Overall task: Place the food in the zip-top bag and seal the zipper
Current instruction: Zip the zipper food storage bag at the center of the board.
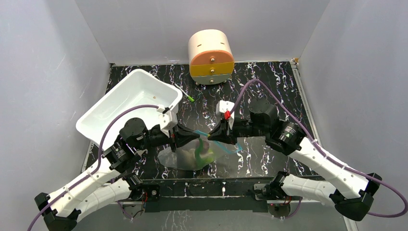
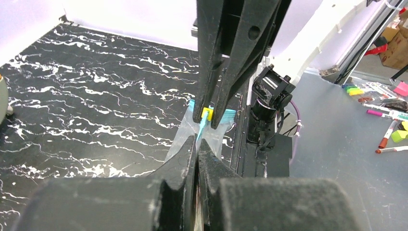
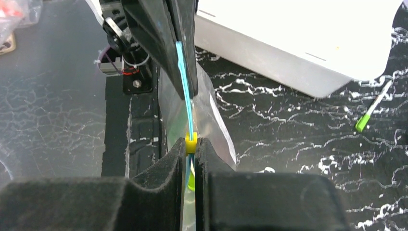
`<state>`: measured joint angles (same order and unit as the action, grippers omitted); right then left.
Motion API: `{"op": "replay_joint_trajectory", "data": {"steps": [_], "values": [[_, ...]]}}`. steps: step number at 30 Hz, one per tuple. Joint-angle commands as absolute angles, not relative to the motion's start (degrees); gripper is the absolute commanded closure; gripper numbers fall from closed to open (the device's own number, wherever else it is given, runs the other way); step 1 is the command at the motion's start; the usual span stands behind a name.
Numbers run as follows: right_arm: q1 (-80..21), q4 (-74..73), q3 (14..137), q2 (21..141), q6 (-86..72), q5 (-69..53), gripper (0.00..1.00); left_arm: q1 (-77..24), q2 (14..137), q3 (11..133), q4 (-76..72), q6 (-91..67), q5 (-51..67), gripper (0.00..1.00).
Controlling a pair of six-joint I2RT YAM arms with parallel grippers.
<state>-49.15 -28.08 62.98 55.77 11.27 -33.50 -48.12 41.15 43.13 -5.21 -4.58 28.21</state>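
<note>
Black marbled bench [image 1: 269, 86]. The white rectangular plastic tub [image 1: 134, 96] sits at the far-left corner, apart from the work. The crinkly clear zip-top bag [image 1: 180, 158] is by the middle of the near edge, held mouth-up. The left gripper [image 2: 197, 149] and right gripper [image 3: 191, 150] are both clamped narrow on the teal-blue zipper strip [image 3: 185, 82], pulling it taut between them. We judge the left serves as anchor. The long green toy pepper [image 1: 199, 153] lies low inside the bag. The small yellow slider tab [image 3: 191, 143] is pinched at the right fingertips, so we take sealing to be in hand.
</note>
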Motion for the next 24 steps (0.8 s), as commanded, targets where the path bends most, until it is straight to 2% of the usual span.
{"op": "replay_joint_trajectory", "data": {"steps": [1, 6, 7, 10, 14, 16, 17, 18, 19, 24], "values": [[-48.52, -28.21, 59.46, 51.8, 9.83, -28.34, 1.0, -47.67, 39.55, 43.55, -7.92, -6.84, 25.02, 1.0], [-48.49, -28.15, 60.4, 51.5, 9.89, -28.51, 1.0, -47.72, 41.0, 45.15, -5.61, -6.62, 27.29, 1.0], [-48.51, -27.86, 60.59, 51.39, 10.22, -28.94, 1.0, -47.72, 41.42, 45.16, -6.03, -6.99, 28.86, 0.96], [-48.47, -25.64, 60.34, 51.9, 10.29, -32.83, 1.0, -47.68, 43.34, 45.23, -8.18, -8.87, 34.48, 0.75], [-48.5, -25.48, 63.18, 55.01, 10.36, -36.44, 1.0, -47.71, 46.7, 48.84, -4.73, -6.36, 38.21, 0.65], [-48.52, -26.59, 64.31, 55.74, 11.07, -37.04, 1.0, -47.66, 48.21, 51.23, -2.57, -4.67, 37.93, 0.67], [-48.52, -27.0, 64.42, 55.64, 11.35, -36.69, 1.0, -47.72, 48.74, 52.06, -2.38, -4.49, 38.92, 0.73], [-48.52, -27.15, 64.13, 55.19, 11.65, -36.42, 1.0, -47.68, 48.95, 52.54, -2.95, -4.65, 40.44, 0.92], [-48.52, -27.16, 63.96, 54.91, 11.68, -36.11, 1.0, -47.71, 49.03, 52.6, -2.94, -4.66, 41.0, 1.0], [-48.49, -27.6, 62.88, 53.2, 11.34, -33.74, 1.0, -47.72, 46.12, 53.4, 2.93, -2.26, 37.34, 1.0]]}}
